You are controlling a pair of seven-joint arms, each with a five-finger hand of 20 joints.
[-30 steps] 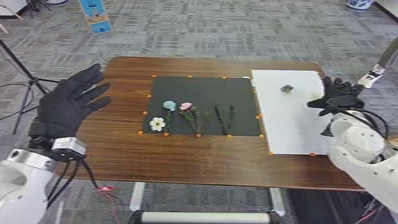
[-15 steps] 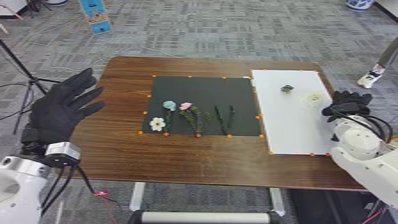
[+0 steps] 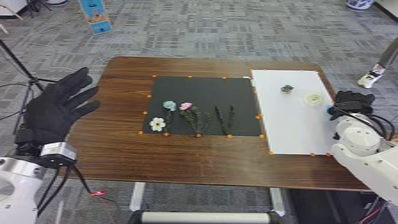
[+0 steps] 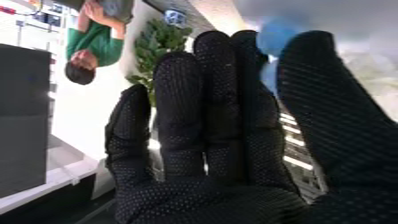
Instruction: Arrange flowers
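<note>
In the head view my left hand (image 3: 55, 111) is raised beyond the table's left edge, fingers straight and empty. My right hand (image 3: 354, 103) is at the table's right edge, beside the white sheet; in the right wrist view the right hand (image 4: 213, 145) has its fingers curling closed, a small blue thing between them. On the black mat lie a white flower (image 3: 157, 124), a blue flower (image 3: 170, 105), a pink flower (image 3: 186, 106) and dark stems (image 3: 226, 119). The white sheet (image 3: 289, 127) bears a small dark green piece (image 3: 287, 88) and a pale cream flower (image 3: 314, 99).
The black mat (image 3: 200, 87) lies mid-table, the white sheet to its right, with orange markers along their edges. Brown wood (image 3: 124, 155) surrounds them. A black tripod (image 3: 31, 77) stands on the floor at the left, and a person's leg in a white shoe (image 3: 366, 80) at the far right.
My right hand has drawn back to the right off the white sheet, uncovering the pale cream flower. My left hand has shifted a little left and toward the robot.
</note>
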